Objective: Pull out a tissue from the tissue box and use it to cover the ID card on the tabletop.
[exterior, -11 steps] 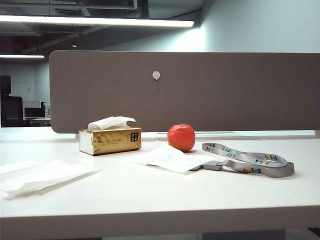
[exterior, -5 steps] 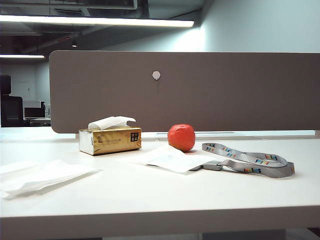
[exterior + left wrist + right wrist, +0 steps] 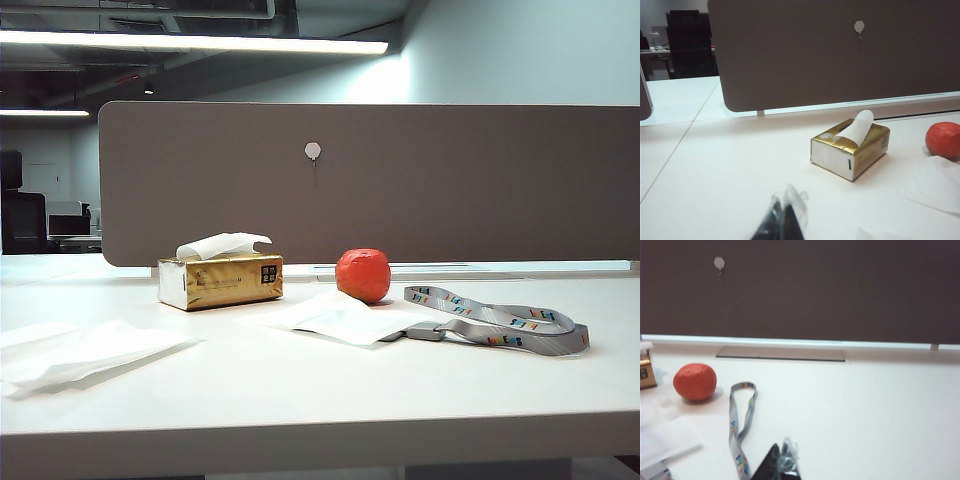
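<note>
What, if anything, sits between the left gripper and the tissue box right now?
Nothing visible does. The left gripper, shut, hangs over bare tabletop, with open surface up to the tissue box. The orange ball sits off to one side, and the right gripper is shut near the lanyard.

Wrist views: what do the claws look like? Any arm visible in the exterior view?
Only the tips show. The left claw has dark, near-black fingers with translucent clear pads. The right claw looks the same: black fingers, shiny clear pads. No cables or markings are visible. The exterior view shows no arm at all.
</note>
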Controlling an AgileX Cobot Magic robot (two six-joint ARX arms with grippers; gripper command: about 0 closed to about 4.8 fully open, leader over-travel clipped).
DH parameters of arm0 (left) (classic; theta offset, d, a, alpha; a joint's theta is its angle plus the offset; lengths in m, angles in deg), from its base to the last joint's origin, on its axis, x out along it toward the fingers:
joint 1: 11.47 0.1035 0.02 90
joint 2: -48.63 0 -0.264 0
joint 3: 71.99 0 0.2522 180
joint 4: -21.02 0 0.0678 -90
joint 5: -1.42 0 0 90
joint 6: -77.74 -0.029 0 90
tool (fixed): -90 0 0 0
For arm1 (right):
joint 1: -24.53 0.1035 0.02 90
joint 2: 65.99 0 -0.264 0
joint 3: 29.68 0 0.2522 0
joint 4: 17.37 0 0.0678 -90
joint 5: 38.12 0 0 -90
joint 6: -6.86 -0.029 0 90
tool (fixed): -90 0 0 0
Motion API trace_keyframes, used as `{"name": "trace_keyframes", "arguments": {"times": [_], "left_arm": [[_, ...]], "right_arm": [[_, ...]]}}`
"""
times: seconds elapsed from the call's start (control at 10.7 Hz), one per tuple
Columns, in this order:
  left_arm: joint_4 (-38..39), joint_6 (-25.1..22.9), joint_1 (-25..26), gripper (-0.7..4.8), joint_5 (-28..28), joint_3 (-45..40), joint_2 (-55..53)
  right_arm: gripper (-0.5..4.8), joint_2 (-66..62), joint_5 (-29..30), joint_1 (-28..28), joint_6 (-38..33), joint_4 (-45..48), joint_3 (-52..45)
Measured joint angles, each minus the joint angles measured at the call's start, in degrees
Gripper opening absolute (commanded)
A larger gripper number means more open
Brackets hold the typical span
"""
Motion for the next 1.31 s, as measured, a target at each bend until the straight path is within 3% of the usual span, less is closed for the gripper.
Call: {"name": "trace_keyframes", "arguments": {"times": [1.31], "left_arm": [[1.09, -0.02, 0.0, -0.06, 0.0, 0.0, 0.0]], "right_arm": [[-0.05, 0.0, 0.0, 0.0, -0.11, -0.79, 0.0]]}}
